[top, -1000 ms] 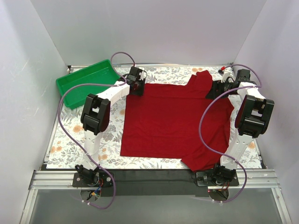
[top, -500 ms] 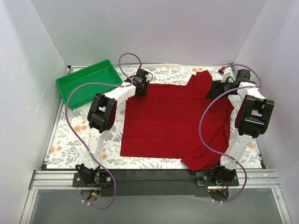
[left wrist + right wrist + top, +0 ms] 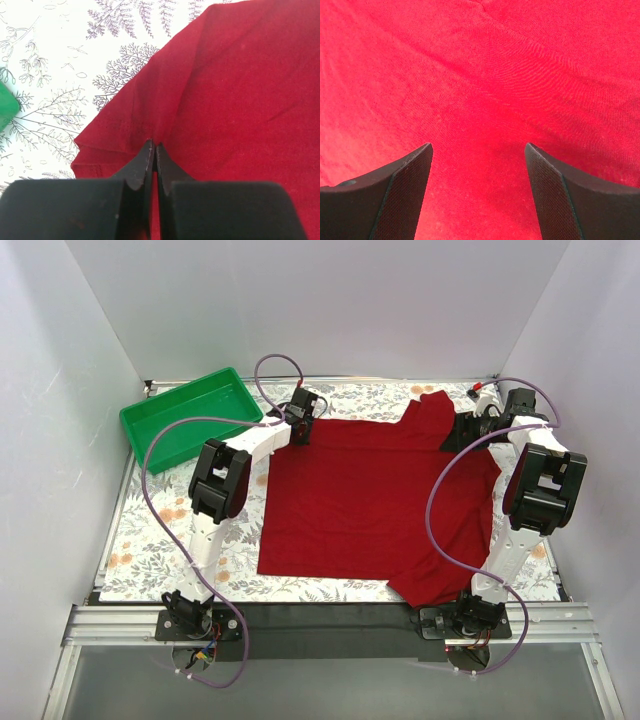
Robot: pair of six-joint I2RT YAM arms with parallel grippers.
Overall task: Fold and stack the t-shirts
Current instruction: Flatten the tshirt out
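The dark red t-shirt (image 3: 370, 500) lies spread over the middle and right of the flower-patterned surface (image 3: 150, 530). Its body is mostly flat. One sleeve sticks out toward the far edge and another bulges out at the near right corner.

From above, the left pincer (image 3: 301, 434) sits on the shirt's far left corner, and the right pincer (image 3: 458, 432) is low over the shirt's far right part, beside the sleeve. This view does not show how far either one is parted. The green tray (image 3: 190, 418) stands at the far left corner of the surface, apart from the shirt.

The left wrist camera settles what the overhead view cannot. The left pincer (image 3: 153, 148) has its two black fingers (image 3: 140, 172) pressed tip to tip with only a hairline between them. Creases in the t-shirt (image 3: 240, 100) run together right at those tips, so a small ridge of cloth looks nipped there, just in from the hemmed edge. Bare printed surface (image 3: 60, 60) shows beyond that edge, and a sliver of the tray (image 3: 5, 107) shows at the left border of the picture.

The right wrist camera shows the right pincer (image 3: 477, 146) spread wide, with one mesh-textured finger (image 3: 400, 195) at each side and nothing between them. The t-shirt (image 3: 480, 75) fills the whole picture beneath, with a soft fold running diagonally across it. Whether the tips touch the fabric cannot be told.
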